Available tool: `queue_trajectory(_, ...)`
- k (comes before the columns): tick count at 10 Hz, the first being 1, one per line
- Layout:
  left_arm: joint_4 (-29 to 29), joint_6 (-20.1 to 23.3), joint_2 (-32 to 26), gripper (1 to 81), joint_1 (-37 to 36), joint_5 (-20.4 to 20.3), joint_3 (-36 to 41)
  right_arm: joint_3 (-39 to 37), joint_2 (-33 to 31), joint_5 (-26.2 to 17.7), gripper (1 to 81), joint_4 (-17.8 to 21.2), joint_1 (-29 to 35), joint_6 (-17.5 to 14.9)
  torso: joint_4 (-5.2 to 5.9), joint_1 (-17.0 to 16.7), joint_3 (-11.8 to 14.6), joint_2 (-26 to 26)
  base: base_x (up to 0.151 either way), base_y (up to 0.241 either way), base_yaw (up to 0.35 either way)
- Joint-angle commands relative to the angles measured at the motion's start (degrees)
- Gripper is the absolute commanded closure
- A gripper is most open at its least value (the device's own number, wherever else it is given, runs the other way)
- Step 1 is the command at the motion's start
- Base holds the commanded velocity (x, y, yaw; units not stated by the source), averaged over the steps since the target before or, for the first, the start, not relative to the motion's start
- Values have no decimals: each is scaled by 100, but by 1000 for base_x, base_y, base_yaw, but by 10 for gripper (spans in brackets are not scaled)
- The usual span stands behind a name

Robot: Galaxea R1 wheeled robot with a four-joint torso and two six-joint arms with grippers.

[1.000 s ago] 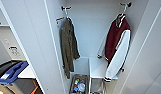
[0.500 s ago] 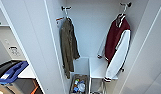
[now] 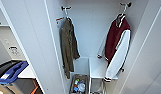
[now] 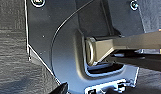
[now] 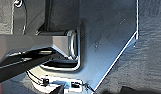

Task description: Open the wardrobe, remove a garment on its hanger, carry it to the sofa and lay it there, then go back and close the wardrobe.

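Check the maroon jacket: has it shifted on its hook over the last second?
No. The maroon jacket hangs at the same spot below its hook, with its white sleeve as near the wardrobe right wall as before; the olive jacket matches too.

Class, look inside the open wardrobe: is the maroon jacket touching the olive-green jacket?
Apart. The head view shows the maroon jacket hanging at the right and the olive-green jacket at the left, with bare white back wall between them.

White wardrobe (image 3: 33, 37); maroon garment (image 3: 116, 42) with white sleeves; olive-green jacket (image 3: 68, 47).
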Motion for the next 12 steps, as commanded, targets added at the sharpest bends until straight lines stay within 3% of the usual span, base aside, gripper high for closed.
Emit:
queue_trajectory(1,64,41,-4,10,-136,304,2,8,19,-367,10,81,131,-25,0,0,0,0,0,0,0)
queue_trajectory(12,99,50,-22,10,-127,286,20,87,36,-279,10,20,95,-87,0,-9,4,-7,75,0,0)
